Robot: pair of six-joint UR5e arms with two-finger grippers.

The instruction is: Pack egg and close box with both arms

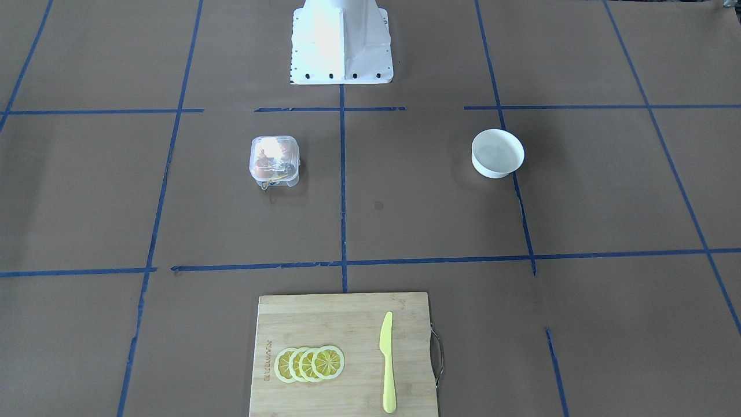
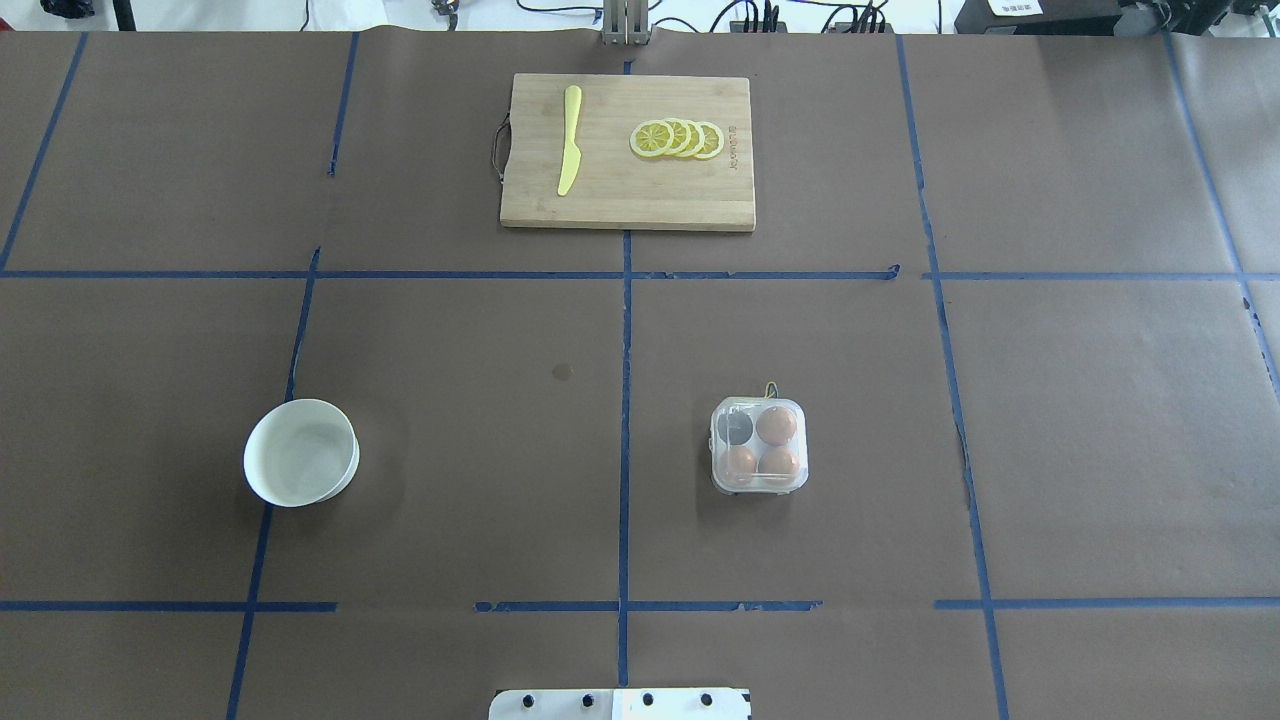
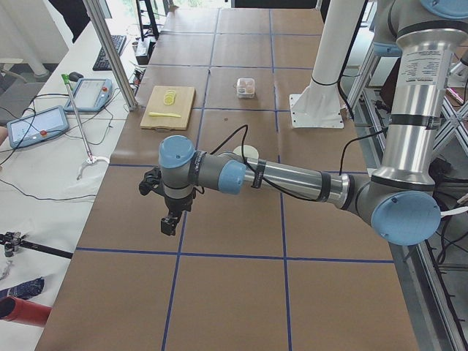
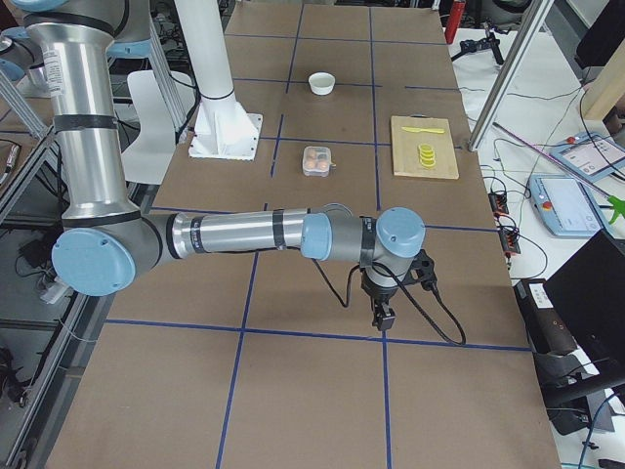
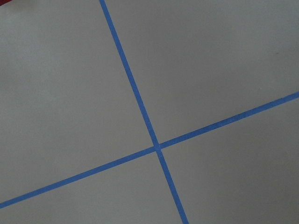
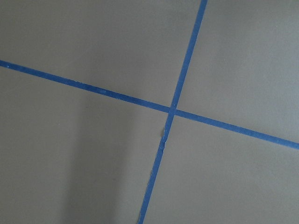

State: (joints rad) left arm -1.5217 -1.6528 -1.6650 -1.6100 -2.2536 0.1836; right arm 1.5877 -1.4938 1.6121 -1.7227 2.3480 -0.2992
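Three eggs (image 2: 776, 425) in the box (image 2: 760, 403), lid down, bowl (image 2: 300, 455) well apart from it. We can't tell whether left gripper (image 3: 170, 219) or right gripper (image 4: 383, 315) is spread.

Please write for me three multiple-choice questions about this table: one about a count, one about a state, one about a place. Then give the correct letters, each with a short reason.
1. How many eggs are in the box?
A. one
B. three
C. four

2. In which state is the white bowl?
A. empty
B. holding an egg
C. turned upside down

3. Where does the yellow knife lie?
A. in the bowl
B. on the cutting board, beside the lemon slices
C. on top of the box

Answers:
1 B: orange-brown eggs fill three cells, and the fourth cell looks dark and empty.
2 A: it stands upright and only its white inside shows.
3 B: it lies flat on the wood, apart from the slices.
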